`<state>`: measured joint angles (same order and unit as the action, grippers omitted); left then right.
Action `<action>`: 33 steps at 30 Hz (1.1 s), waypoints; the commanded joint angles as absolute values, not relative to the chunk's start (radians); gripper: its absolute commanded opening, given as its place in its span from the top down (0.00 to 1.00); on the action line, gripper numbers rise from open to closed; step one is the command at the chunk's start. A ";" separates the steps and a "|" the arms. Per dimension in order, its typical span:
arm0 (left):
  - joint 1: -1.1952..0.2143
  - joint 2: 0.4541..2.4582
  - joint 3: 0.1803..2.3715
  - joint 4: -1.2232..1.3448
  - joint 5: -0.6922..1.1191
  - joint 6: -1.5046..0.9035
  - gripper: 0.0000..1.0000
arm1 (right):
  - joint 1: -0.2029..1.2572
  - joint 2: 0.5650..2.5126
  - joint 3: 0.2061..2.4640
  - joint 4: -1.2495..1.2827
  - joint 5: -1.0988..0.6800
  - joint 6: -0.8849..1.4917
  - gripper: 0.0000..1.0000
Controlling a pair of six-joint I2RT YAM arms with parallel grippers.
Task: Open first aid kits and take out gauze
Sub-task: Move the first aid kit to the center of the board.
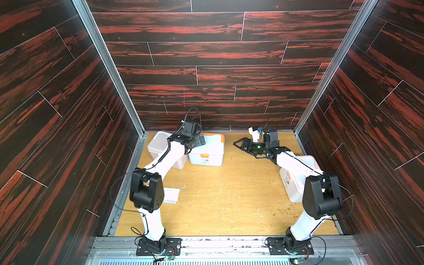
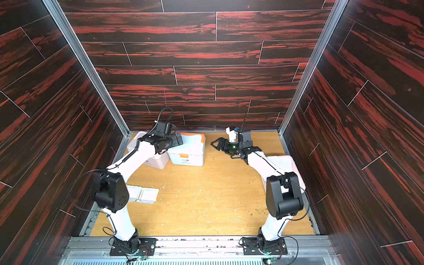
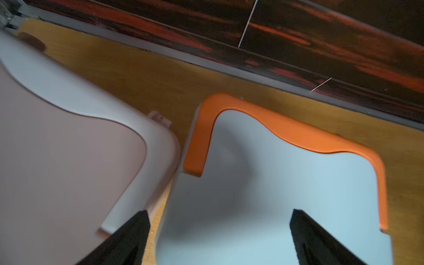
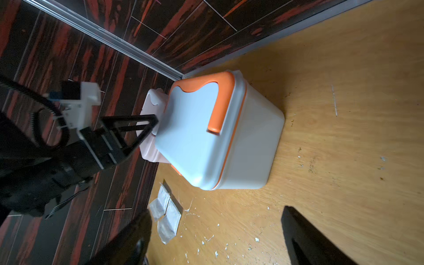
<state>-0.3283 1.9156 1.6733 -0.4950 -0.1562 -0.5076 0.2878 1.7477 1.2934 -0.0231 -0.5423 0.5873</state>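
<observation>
Scuffed wooden surface (image 1: 229,195) carries three stiff, probably slick plastic first aid kits: an orange-trimmed pale blue kit (image 1: 210,149), a pinkish kit (image 1: 158,144) just beside it, and a white kit (image 1: 296,183) well apart. Try lifting at the orange latch (image 1: 203,156). At least three thin white gauze packets (image 2: 144,195), likely soft and light, lie in front. You have the left tool (image 3: 219,213) spread above the orange-trimmed lid and the right tool (image 1: 238,145) apart, empty.

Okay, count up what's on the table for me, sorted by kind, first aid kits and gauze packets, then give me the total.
First aid kits: 3 (pinkish kit, orange-trimmed kit, white kit partly under the right arm)
Gauze packets: at least 3 showing, clustered by the left arm, which may hide more
Total: at least 6
</observation>
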 commanded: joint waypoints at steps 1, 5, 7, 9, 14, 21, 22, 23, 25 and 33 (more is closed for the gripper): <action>-0.322 1.970 1.751 -0.600 -0.140 -0.487 0.00 | 0.296 1.791 1.332 -0.034 -0.588 0.570 0.09; -0.322 2.018 1.778 -0.603 -0.040 -0.465 0.00 | 0.298 1.804 1.348 -0.073 -0.570 0.542 0.09; -0.325 2.027 1.778 -0.597 0.046 -0.478 0.01 | 0.296 1.815 1.360 -0.080 -0.568 0.539 0.09; -0.332 2.022 1.764 -0.585 0.101 -0.494 0.02 | 0.296 1.824 1.371 -0.083 -0.565 0.537 0.09; -0.377 1.963 1.667 -0.481 0.178 -0.534 0.02 | 0.296 1.854 1.416 -0.127 -0.516 0.504 0.09; -0.391 1.894 1.582 -0.425 0.146 -0.530 0.01 | 0.290 1.940 1.531 -0.182 -0.446 0.436 0.09; -0.379 1.890 1.572 -0.422 0.147 -0.529 0.01 | 0.287 1.962 1.558 -0.193 -0.448 0.424 0.09; -0.368 1.889 1.567 -0.415 0.156 -0.531 0.01 | 0.287 1.981 1.577 -0.204 -0.447 0.414 0.09; -0.351 1.896 1.564 -0.399 0.168 -0.528 0.01 | 0.285 2.020 1.628 -0.226 -0.451 0.394 0.09; -0.344 1.967 1.585 -0.390 0.261 -0.528 0.01 | 0.295 2.086 1.709 -0.256 -0.575 0.360 0.11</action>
<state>-0.3412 1.9400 1.5883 -0.3862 0.2104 -0.5243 0.2844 2.0499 1.6951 -0.2218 -0.5007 0.3893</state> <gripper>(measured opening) 0.988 0.890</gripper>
